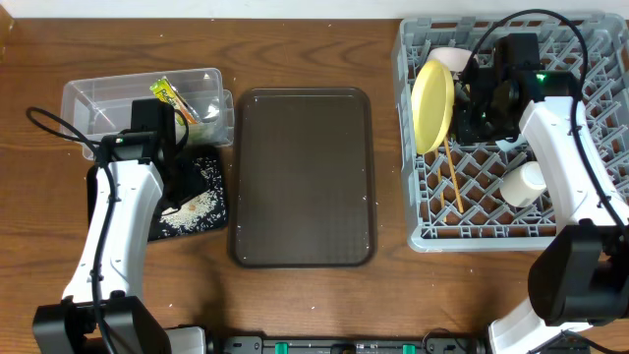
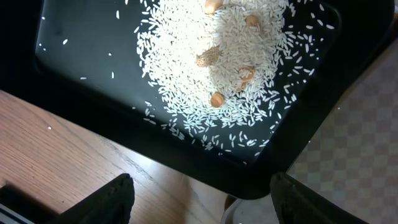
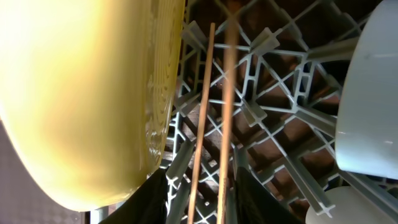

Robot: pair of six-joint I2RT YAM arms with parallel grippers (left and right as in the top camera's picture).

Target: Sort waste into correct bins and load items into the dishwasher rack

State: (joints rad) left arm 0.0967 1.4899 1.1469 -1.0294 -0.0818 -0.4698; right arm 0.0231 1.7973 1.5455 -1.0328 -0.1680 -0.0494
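White rice scraps (image 2: pixel 211 56) with a few brown bits lie piled in the black tray (image 2: pixel 74 50), which sits at the left in the overhead view (image 1: pixel 157 231). My left gripper (image 2: pixel 200 186) is open and empty, over the tray's corner and the wooden table; in the overhead view it (image 1: pixel 182 182) is above the tray. The green-and-orange wrapper (image 1: pixel 169 95) lies in the clear tub (image 1: pixel 98 93). In the grey rack (image 1: pixel 491 241) stand the yellow plate (image 1: pixel 432 103), the white-pink bowl (image 1: pixel 452 59) and the white cup (image 1: pixel 521 184). The chopsticks (image 3: pixel 205 93) lie loosely between my right gripper's (image 3: pixel 202 177) narrowly open fingers, beside the plate (image 3: pixel 81 93).
The dark brown serving tray (image 1: pixel 303 177) lies between the black tray and the rack. A pale bluish-white dish (image 3: pixel 373 93) stands right of the chopsticks. A white rounded rim (image 2: pixel 249 214) shows under the left gripper; I cannot tell what it is.
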